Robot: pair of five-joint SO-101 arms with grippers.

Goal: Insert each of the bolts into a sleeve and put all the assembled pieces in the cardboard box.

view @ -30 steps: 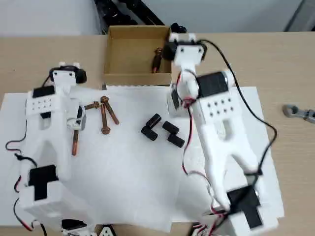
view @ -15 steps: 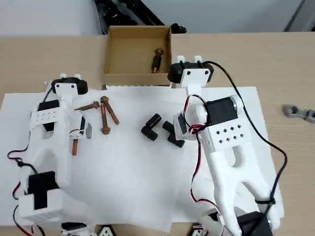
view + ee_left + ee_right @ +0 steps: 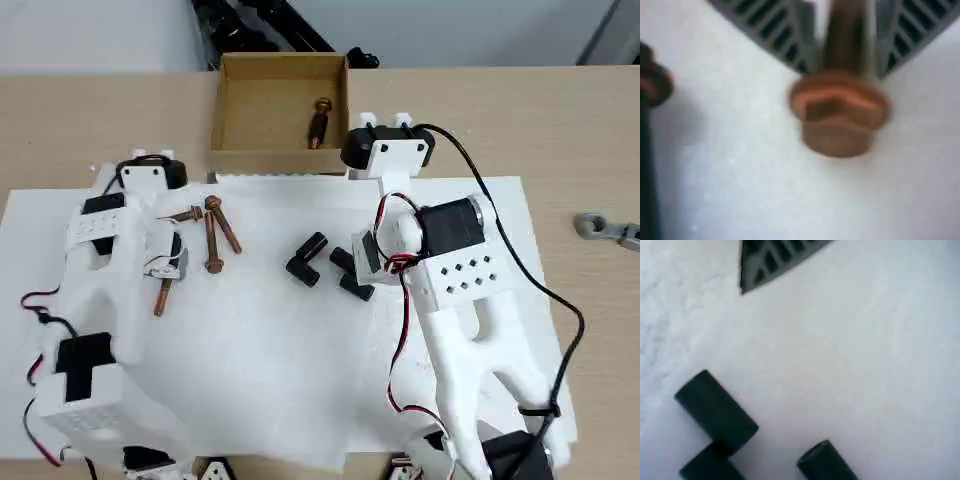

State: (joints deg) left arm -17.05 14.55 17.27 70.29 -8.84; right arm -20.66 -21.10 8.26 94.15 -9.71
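Bolt [image 3: 163, 297], copper-coloured, is clamped by its shank in the left gripper [image 3: 844, 45], head outward, low over the white sheet [image 3: 270, 370] on the tabletop [image 3: 560, 130]. Just beyond it, three loose bolts [image 3: 212, 240] lie clustered on the sheet. Four black sleeves [image 3: 303, 270] lie together mid-sheet, with the right gripper [image 3: 360, 262] just beside them; whether it is released or clenched cannot be told. Farthest, the cardboard box [image 3: 230, 110] holds one assembled piece [image 3: 319, 120].
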